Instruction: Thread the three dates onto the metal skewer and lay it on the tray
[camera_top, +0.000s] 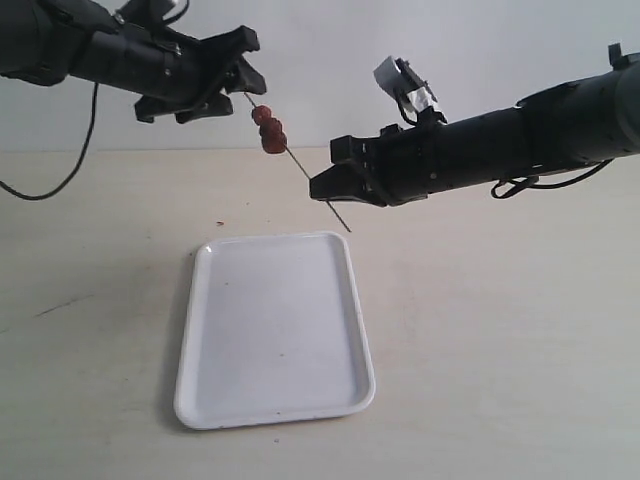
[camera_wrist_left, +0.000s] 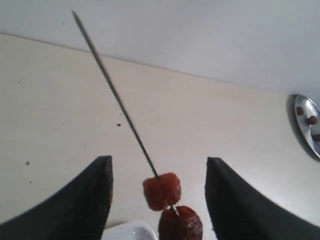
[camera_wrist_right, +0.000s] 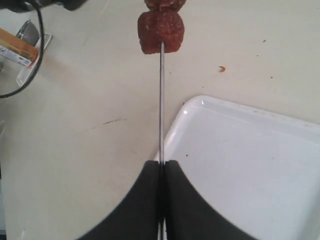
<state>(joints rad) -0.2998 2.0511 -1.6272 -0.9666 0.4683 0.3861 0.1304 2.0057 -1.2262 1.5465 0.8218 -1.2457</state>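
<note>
Three reddish-brown dates (camera_top: 269, 129) sit threaded close together on the thin metal skewer (camera_top: 310, 180), which slants in the air above the far edge of the white tray (camera_top: 275, 400). My right gripper (camera_top: 322, 186) is shut on the skewer's lower part, its jaws pressed together on the rod (camera_wrist_right: 161, 100) well below the nearest date (camera_wrist_right: 161, 31). My left gripper (camera_top: 243, 72) is open at the skewer's upper end. Its fingers (camera_wrist_left: 90, 200) stand wide on both sides of the dates (camera_wrist_left: 161, 191) without touching them.
A round metal dish (camera_wrist_left: 306, 125) with a few dark pieces stands far off on the beige table. A black cable (camera_wrist_right: 27, 60) and a small box (camera_wrist_right: 15, 52) lie off to one side. A tray corner (camera_wrist_right: 195, 107) lies under the skewer.
</note>
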